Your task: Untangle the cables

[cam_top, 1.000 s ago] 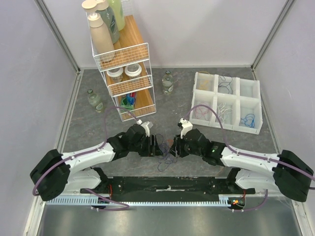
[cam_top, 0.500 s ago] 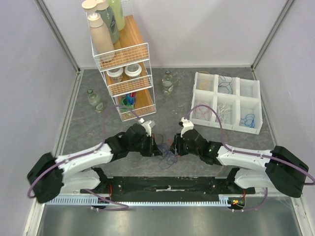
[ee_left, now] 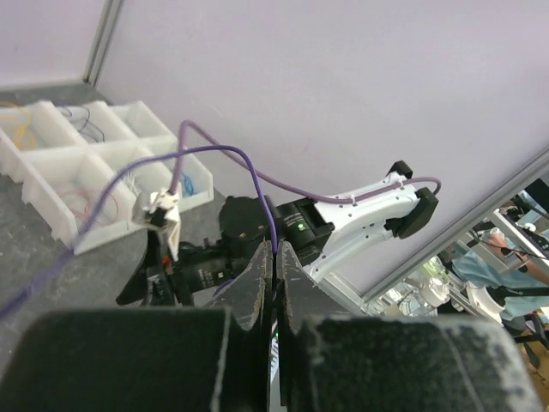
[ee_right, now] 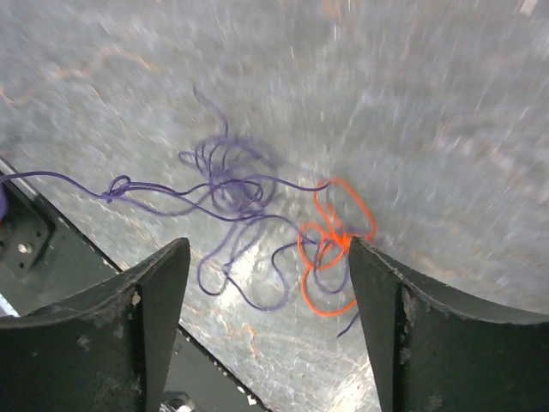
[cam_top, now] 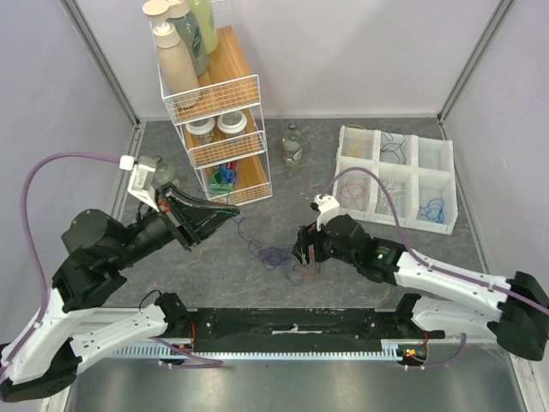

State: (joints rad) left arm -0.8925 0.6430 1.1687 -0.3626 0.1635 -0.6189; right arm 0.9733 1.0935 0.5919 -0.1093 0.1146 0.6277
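A tangle of purple cable (cam_top: 276,256) lies on the grey table, with an orange-red cable (ee_right: 334,240) knotted into its right side. In the right wrist view the purple loops (ee_right: 230,187) spread out on the surface. My left gripper (cam_top: 232,210) is raised at the left and shut on one purple strand (ee_left: 257,176), which runs from its fingertips down to the tangle. Its jaws are pressed together in the left wrist view (ee_left: 275,249). My right gripper (cam_top: 304,254) hovers open just over the tangle's right side, and the right wrist view (ee_right: 270,249) shows nothing between its fingers.
A white compartment tray (cam_top: 352,167) at the back right holds sorted cables. A wire rack (cam_top: 225,146) with bottles and jars stands at the back left, a small glass bottle (cam_top: 292,144) beside it. A black rail (cam_top: 292,322) runs along the near edge.
My left arm has lifted and swung back to the left, drawing a purple strand out of the tangle. My right gripper has opened and let go of the tangle, which now lies on the table.
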